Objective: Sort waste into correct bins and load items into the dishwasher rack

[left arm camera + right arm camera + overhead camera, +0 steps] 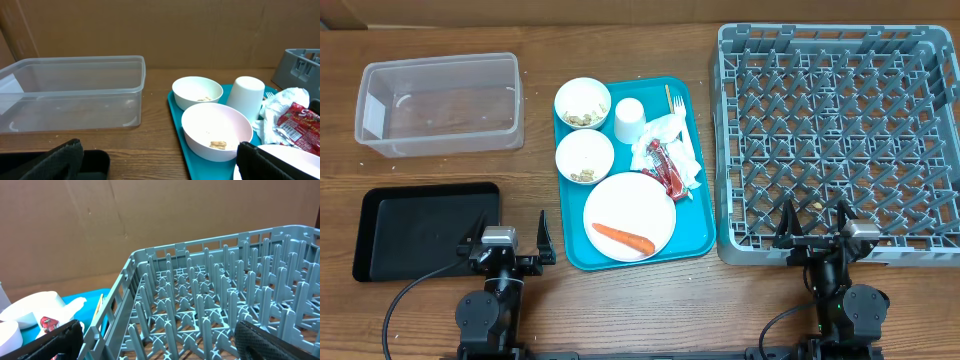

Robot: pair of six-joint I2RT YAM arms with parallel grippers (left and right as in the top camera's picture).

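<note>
On the teal tray (pixel 699 220) sit a round white plate (pixel 642 195) with an orange carrot (pixel 623 237), two white bowls (pixel 583 102) (pixel 585 156) holding beige crumbs, a white cup (pixel 629 119), a pale fork (pixel 675 102), crumpled napkins (pixel 670 135) and a red wrapper (pixel 666 172). The bowls (pixel 197 92) (pixel 216 130), cup (pixel 247 97) and wrapper (pixel 299 125) show in the left wrist view. The clear tub (pixel 440 103) is at back left, the black tray (pixel 425 228) front left, the grey rack (pixel 835 135) at right. My left gripper (pixel 506 233) is open and empty between the black tray and teal tray. My right gripper (pixel 817 224) is open and empty over the rack's front edge (pixel 200 325).
A brown cardboard wall (pixel 160 30) stands behind the table. Bare wooden tabletop (pixel 620 310) lies along the front edge between the two arms.
</note>
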